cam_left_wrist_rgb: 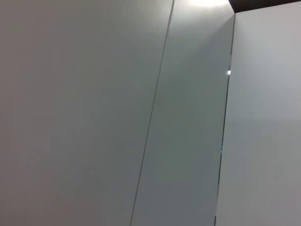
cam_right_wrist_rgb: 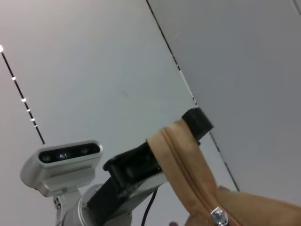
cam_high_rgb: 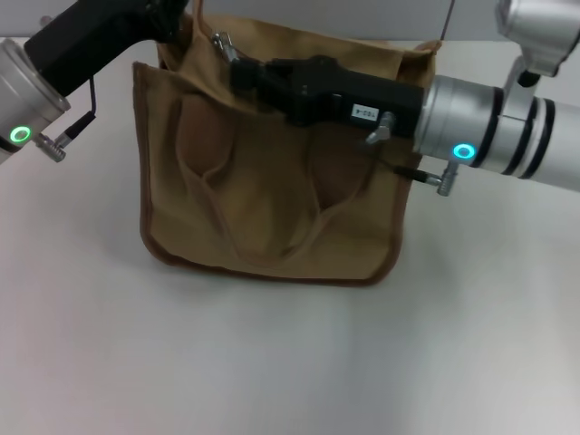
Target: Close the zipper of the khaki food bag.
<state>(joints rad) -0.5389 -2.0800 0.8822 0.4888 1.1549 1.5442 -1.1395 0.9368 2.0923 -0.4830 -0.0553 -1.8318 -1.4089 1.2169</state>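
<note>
1. On the white table (cam_high_rgb: pixel 272 362), the khaki food bag (cam_high_rgb: pixel 263 199) stood upright about in the middle of the head view, its front pocket and one loop handle facing the camera.

2. The right gripper (cam_high_rgb: pixel 237 69) reached in sideways from the right, its long black body lying across the upper front of the bag, tip up at the top edge near the bag's left corner. Right by that tip was a small shiny bit of metal, which looked like the pull tab of the zipper (cam_right_wrist_rgb: pixel 186 172).

3. The right gripper's fingers were pinched on the tab in the head view, though the right wrist view didn't show them at all.

4. The left gripper (cam_right_wrist_rgb: pixel 181 136) came in from the upper left and met the bag's top left corner. In the right wrist view its black fingers sat on either side of the raised end of the tan zipper tape, so it was clamped on the bag's end.

5. That same view showed the silver pull tab (cam_right_wrist_rgb: pixel 217 216) low on the track, with the tape running up from it toward the left gripper.

6. The left wrist view only showed plain pale wall panels (cam_left_wrist_rgb: pixel 94 117).
</note>
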